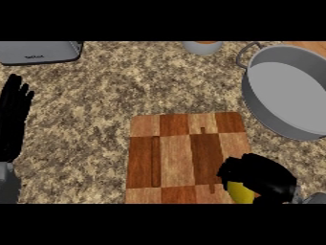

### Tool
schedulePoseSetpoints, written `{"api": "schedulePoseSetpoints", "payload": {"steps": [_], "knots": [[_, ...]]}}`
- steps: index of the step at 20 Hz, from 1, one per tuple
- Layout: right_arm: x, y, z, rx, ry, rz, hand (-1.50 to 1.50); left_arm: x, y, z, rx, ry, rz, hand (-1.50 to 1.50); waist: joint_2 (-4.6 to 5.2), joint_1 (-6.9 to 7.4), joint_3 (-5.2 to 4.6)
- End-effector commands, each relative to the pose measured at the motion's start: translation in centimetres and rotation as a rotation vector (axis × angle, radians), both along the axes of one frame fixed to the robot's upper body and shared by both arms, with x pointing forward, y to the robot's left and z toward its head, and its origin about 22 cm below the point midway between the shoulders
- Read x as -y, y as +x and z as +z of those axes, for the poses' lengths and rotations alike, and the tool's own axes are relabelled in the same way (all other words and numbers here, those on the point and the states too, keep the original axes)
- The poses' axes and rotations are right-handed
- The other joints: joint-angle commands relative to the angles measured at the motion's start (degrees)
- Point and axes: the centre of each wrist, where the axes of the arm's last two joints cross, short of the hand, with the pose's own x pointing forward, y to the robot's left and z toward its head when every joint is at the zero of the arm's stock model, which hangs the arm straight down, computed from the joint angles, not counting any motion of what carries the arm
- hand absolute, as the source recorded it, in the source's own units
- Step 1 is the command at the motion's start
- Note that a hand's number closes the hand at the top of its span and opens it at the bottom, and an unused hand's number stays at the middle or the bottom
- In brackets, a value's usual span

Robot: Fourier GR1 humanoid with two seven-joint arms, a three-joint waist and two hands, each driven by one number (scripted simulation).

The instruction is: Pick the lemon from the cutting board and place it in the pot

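Note:
A yellow lemon (242, 193) shows at the near right corner of the wooden cutting board (179, 153). My right hand (264, 178) sits over that corner with its fingers curled round the lemon, hiding most of it. The grey pot (264, 103) stands on the counter to the far right of the board, and nothing shows inside it. My left hand (6, 127) rests open at the left edge of the view, fingers up.
A grey toaster (35, 51) stands at the far left of the speckled counter. A small cup (202, 46) sits at the far edge, left of the pot's handle (248, 50).

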Motion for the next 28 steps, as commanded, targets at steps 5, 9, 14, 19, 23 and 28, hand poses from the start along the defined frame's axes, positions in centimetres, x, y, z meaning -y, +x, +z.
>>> {"api": "schedulePoseSetpoints", "payload": {"steps": [5, 9, 14, 19, 23, 28], "knots": [[1.9, -7.1, 5.8, 0.065, 0.281, -0.241, 1.50, -0.1, -0.8, 0.6, 0.014, 0.005, -0.010, 0.00, 1.01, 0.54, 0.39], [3.4, -8.7, 9.4, 0.201, 0.441, -0.392, 1.50, 0.3, -0.7, 0.6, 0.020, 0.011, -0.003, 0.00, 1.04, -0.01, 0.45], [5.4, -9.5, 14.1, 0.375, 0.602, -0.575, 1.50, 0.6, -0.9, 0.0, 0.013, 0.007, -0.052, 0.00, 1.65, 2.68, 0.46], [8.5, -10.1, 17.9, 0.478, 0.658, -0.689, 1.50, 1.7, 0.7, 1.5, 0.032, -0.002, -0.072, 0.00, 1.96, 4.17, 0.51], [12.5, -8.5, 19.5, 0.424, 0.695, -0.773, 1.50, 3.0, 1.2, 1.0, 0.026, 0.005, -0.103, 0.00, 2.08, 4.96, 0.51], [15.1, -4.7, 20.1, 0.401, 0.727, -0.821, 1.50, 4.2, 1.2, 1.3, 0.035, 0.001, -0.103, 0.00, 2.15, 5.83, 0.52]]}}
